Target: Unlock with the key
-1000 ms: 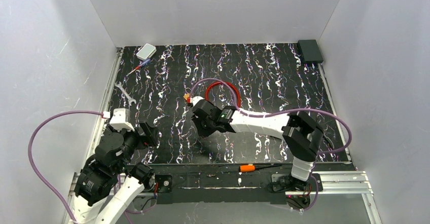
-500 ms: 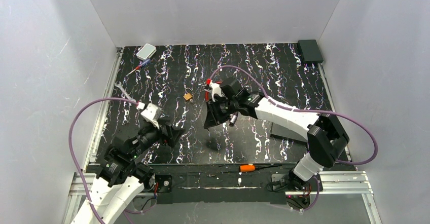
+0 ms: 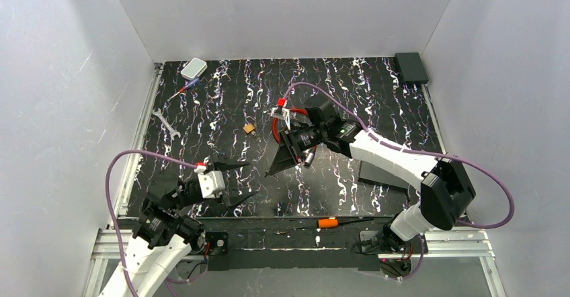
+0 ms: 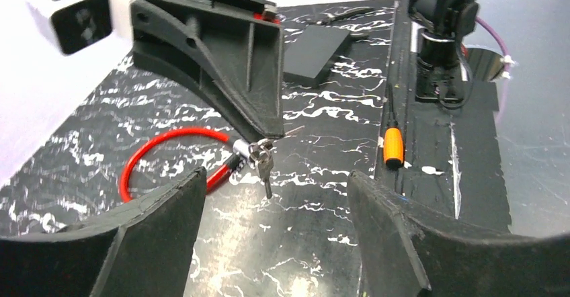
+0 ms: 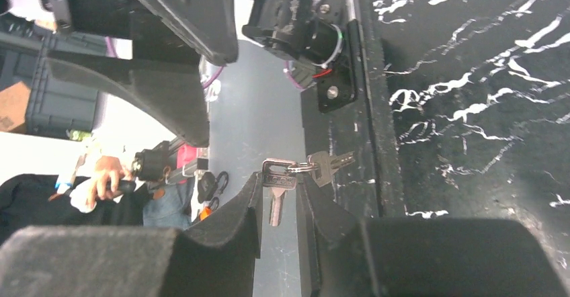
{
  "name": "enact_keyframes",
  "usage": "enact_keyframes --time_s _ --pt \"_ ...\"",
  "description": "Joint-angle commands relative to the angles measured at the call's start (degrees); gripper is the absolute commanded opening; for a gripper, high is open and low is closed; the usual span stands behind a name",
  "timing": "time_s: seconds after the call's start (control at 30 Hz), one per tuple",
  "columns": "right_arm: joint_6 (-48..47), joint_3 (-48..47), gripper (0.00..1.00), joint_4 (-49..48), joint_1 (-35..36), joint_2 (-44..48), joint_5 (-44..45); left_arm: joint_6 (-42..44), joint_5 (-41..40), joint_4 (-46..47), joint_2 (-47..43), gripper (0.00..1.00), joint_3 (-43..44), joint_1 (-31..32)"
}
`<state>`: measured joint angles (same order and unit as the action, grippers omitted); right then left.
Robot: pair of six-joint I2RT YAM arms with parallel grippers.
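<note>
My right gripper (image 5: 279,184) is shut on the head of the key (image 5: 277,191), a small silvery key whose blade points back between the fingers. A ring links it to a second key (image 5: 329,164) hanging loose. In the top view this gripper (image 3: 271,171) points down-left above mid-table. My left gripper (image 3: 252,179) is open and faces it from the near left. In the left wrist view the keys (image 4: 264,162) dangle from the right fingers (image 4: 228,75), beyond my open left gripper (image 4: 277,176). The small brass padlock (image 3: 249,128) lies untouched on the mat.
A red cable lock (image 4: 161,146) lies under the right arm. An orange-handled screwdriver (image 3: 329,222) lies at the near edge, a silver wrench (image 3: 165,123) at the left. A dark flat block (image 3: 380,174) sits right of centre. A white box (image 3: 193,68) and a black box (image 3: 411,67) stand at the back.
The right gripper has risen with the key, uncovering the brass padlock. The left arm has swung out high over the mat, its open gripper now pointing right.
</note>
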<state>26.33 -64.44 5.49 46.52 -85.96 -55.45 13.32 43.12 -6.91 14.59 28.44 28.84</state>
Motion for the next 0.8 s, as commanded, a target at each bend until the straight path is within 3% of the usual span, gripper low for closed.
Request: enact_keyframes --time_s 0.0,0.33,0.77 --pt "5.79 2.24 0.01 -11.07 -0.2 2.98 -8.45 3.46 9.22 6.54 2.95 0.72 -0.64 -0.09" --pt "5.68 2.68 0.01 -11.56 0.12 4.09 -10.12 5.31 14.39 9.7 8.55 0.62 1.35 0.08" --pt "5.09 2.03 0.01 -12.49 1.68 3.49 -10.49 3.78 12.88 15.52 13.01 0.55 1.23 2.13"
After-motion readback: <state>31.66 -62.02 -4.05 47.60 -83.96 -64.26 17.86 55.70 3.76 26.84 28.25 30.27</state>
